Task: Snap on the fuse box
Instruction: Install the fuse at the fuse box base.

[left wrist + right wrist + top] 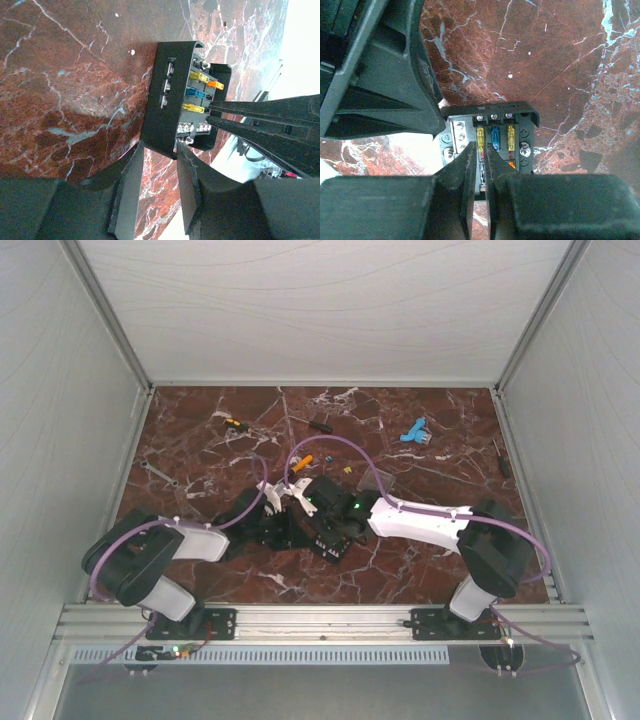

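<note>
The fuse box (172,95) is a small black square box showing yellow, orange and blue fuses (200,92). It is tilted up on its side above the marble. My left gripper (161,146) is shut on its near corner, with one finger on the underside and one over the screw terminals. In the top view the fuse box (330,538) lies where both arms meet. My right gripper (480,146) is shut to a thin slit with nothing in it. Its tips rest on the box face beside a yellow fuse (480,138). In the left wrist view its fingers (250,112) come in from the right.
Loose parts lie toward the back of the marble table (200,455): a yellow-black piece (237,425), a screwdriver (320,424), a blue clip (415,433), an orange piece (303,460) and a wrench (160,476). White walls enclose the table on three sides.
</note>
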